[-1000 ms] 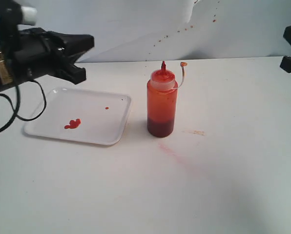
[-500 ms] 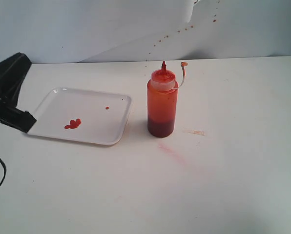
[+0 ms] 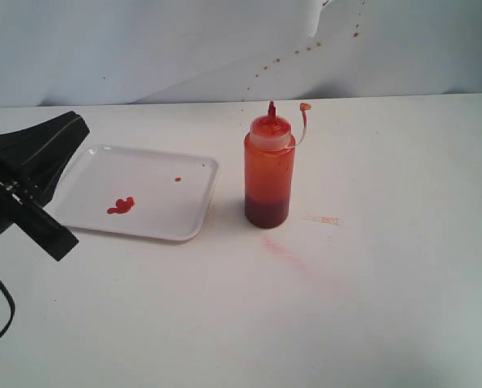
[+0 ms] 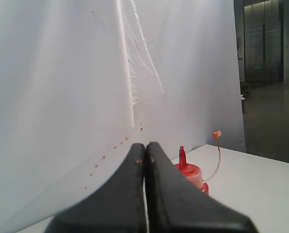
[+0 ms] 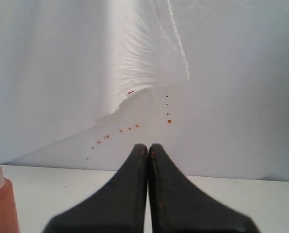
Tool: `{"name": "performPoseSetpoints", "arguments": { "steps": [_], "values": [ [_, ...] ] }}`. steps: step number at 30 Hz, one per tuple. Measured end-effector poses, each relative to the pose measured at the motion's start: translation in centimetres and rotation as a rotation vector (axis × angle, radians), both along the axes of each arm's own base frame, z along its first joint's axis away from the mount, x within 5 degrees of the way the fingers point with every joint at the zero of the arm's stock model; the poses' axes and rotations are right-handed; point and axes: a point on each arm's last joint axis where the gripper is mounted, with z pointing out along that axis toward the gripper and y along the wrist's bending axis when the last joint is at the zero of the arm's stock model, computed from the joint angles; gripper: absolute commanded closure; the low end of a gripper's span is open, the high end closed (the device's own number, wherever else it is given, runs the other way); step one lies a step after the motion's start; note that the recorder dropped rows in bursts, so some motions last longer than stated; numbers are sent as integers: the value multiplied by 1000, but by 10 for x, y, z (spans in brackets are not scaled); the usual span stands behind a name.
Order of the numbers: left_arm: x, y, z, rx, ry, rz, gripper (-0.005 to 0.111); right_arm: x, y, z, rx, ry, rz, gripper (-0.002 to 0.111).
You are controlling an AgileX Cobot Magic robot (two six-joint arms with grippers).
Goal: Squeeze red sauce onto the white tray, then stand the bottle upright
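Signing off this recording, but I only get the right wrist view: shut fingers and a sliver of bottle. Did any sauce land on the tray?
Observer: Yes, the exterior view shows a red sauce blob on the white tray.
Operator: Is the bottle standing?
Observer: The bottle stands upright on the table, right of the tray in that view, apart from it.
Operator: Left gripper?
Observer: The left gripper is shut with nothing in it, clear of the bottle.

the left hand point(image 4: 144, 146) is matte black plastic, its two fingers point(image 4: 120, 199) broad at the base and tapering to narrow rounded tips. the right hand point(image 5: 148, 146) looks the same. a thin black cable point(image 3: 12, 309) loops near the left hand.
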Motion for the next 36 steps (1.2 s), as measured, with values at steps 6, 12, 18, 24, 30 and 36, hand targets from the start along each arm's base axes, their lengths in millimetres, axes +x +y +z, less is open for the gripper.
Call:
{"name": "performPoseSetpoints", "arguments": {
  "steps": [6,12,18,24,30,36],
  "values": [
    [0,0,0,1,-1,0,107,0,0,0,0,0,0,108],
    [-2,1,5,-4,-24,0,107,0,0,0,0,0,0,108],
    [-13,3,23,-23,-113,0,107,0,0,0,0,0,0,108],
    [-41,9,56,-62,-304,-1,107,0,0,0,0,0,0,108],
    [-94,20,96,-124,-594,-1,107,0,0,0,0,0,0,108],
    [-190,40,123,-219,-1041,-2,107,0,0,0,0,0,0,108]
  ]
}}
